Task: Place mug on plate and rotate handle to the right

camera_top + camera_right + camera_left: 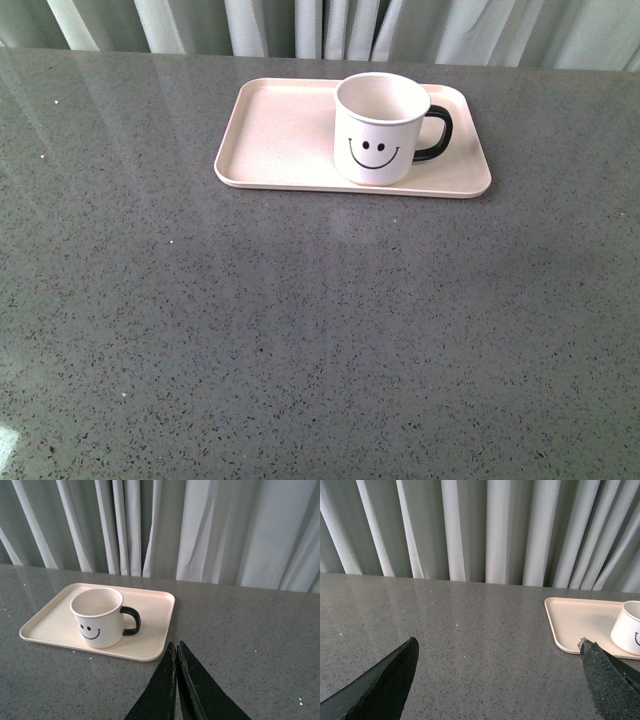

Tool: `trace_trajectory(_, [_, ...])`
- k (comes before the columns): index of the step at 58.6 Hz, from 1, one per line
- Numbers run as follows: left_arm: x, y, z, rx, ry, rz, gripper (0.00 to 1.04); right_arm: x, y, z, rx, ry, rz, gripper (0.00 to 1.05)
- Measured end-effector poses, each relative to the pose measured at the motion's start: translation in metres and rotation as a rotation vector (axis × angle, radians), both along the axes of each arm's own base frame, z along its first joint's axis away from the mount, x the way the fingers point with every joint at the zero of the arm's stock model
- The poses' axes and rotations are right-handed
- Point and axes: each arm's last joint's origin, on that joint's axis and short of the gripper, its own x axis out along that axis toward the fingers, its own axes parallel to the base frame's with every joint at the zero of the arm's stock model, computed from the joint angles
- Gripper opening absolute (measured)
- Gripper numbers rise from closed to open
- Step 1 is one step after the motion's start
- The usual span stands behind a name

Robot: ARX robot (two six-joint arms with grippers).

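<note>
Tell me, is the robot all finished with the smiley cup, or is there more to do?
It looks finished. The smiley mug stands upright on the pink tray, and its black handle sticks out to the robot's right. Nothing is being held: the left gripper is wide open and the right gripper is shut on nothing, both back from the tray. Nothing seems left to do.

Evenly and softly lit, bright, daylight filtering through the pale pleated curtains [330, 25] along the top of each frame. Broad pale sheen streaking the glossy speckled grey stone tabletop [300, 330], strongest upper left in the front view. Faint shadow under the white smiley-face mug [380, 130]. Sharp throughout; slightly soft at the wrist views' lower edges.
</note>
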Motion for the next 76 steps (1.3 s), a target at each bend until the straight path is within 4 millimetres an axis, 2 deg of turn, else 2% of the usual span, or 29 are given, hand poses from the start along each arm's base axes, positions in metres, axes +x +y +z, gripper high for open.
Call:
trace_trajectory(20, [0.000, 0.000, 0.000, 0.000, 0.000, 0.000, 0.96, -0.029, 0.000, 0.004, 0.000, -0.011, 0.000, 0.02])
trace_trajectory(76, [0.000, 0.000, 0.000, 0.000, 0.000, 0.000, 0.96, -0.061, 0.000, 0.011, 0.000, -0.035, 0.000, 0.02])
